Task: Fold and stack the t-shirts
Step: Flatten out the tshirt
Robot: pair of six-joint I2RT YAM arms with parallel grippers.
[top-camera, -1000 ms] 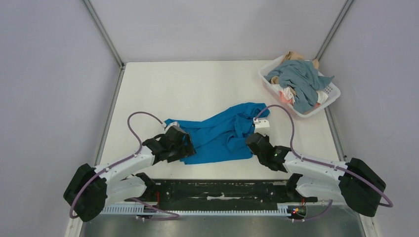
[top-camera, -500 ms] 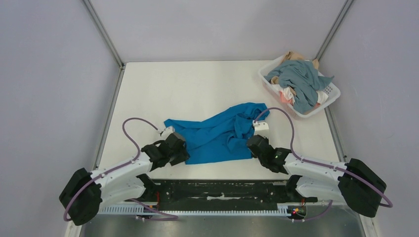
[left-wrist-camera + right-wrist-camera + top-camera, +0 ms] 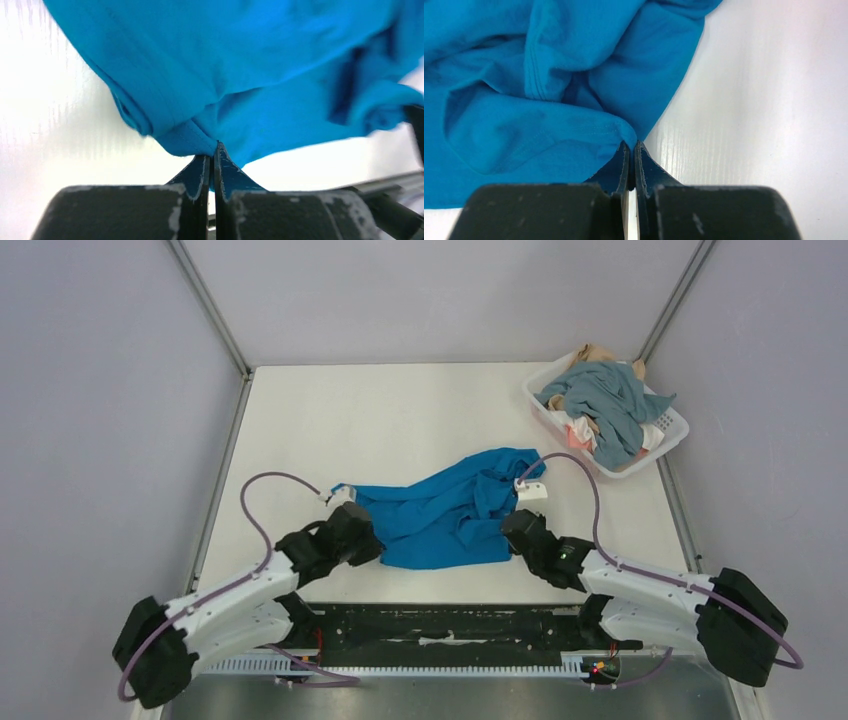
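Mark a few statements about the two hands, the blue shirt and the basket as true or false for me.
1. The left hand is shut on an edge of the blue t-shirt. True.
2. The right hand is open and clear of the cloth. False: it is shut on the blue t-shirt's edge.
3. The basket sits at the far right corner of the table. True.
4. The basket is empty. False: it holds crumpled shirts, with a grey-blue shirt on top.
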